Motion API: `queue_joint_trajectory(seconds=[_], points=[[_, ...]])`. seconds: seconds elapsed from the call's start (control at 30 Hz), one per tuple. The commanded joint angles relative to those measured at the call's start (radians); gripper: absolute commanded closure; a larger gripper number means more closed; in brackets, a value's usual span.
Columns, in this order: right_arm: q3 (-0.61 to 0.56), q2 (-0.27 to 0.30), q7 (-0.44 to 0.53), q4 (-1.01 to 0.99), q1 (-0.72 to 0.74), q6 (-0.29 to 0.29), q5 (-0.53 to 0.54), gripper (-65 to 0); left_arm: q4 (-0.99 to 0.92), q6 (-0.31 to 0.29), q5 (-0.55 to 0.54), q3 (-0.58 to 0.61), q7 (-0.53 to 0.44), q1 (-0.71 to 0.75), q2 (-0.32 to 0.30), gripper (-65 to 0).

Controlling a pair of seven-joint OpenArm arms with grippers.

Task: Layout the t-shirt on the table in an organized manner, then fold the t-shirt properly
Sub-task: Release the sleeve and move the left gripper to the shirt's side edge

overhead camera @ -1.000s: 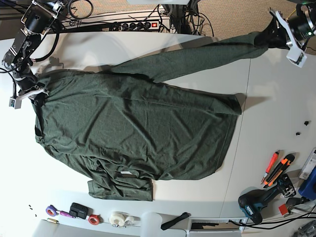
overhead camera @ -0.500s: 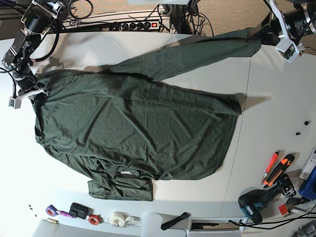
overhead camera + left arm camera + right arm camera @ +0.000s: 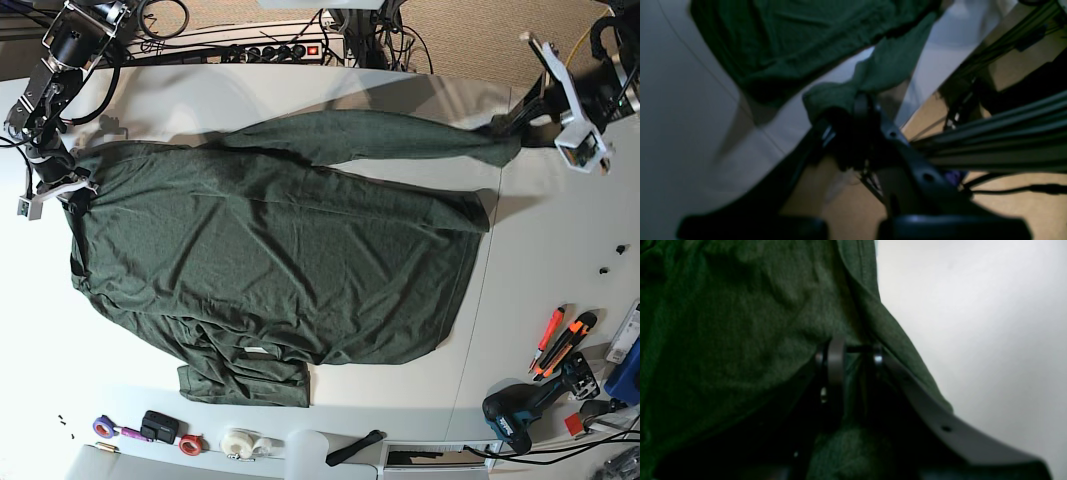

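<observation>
Spanning most of the table, the t-shirt lies spread flat, its long axis running across the base view from the left edge toward the thin seam at right. A sleeve faces the near edge, bunched into a small folded wad there. One long strip of fabric stretches from the upper middle of the shirt out to the far right, its far end held high off the surface.

The left gripper has its jaws clamped tight on the tip of that strip, at the table's far right edge; the wrist view shows cloth bunched between its fingers. The right gripper sits at the shirt's upper left corner, jaws partly closed and pinching a fold of the fabric.
</observation>
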Motion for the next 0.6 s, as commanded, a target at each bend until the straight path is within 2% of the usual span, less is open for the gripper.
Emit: queue_joint_trajectory(seconds=[0.0, 0.17, 0.4, 0.57], points=[[0.0, 0.015, -0.06, -0.002, -0.003, -0.029, -0.043, -11.0, 0.013, -0.004, -0.023, 0.004, -0.048, -0.012, -0.014, 0.0], [0.0, 0.014, -0.06, -0.002, -0.003, -0.029, -0.042, -11.0, -0.027, -0.004, 0.015, 0.098, -0.086, -0.047, -0.014, 0.0], [0.0, 0.015, -0.067, -0.002, -0.003, -0.028, -0.043, -11.0, -0.046, -0.004, 0.044, 0.353, -0.085, -0.127, -0.013, 0.0], [0.0, 0.014, -0.076, -0.002, -0.003, -0.028, -0.043, -11.0, -0.01, -0.004, 0.048, 0.492, -0.089, -0.226, -0.013, 0.0]])
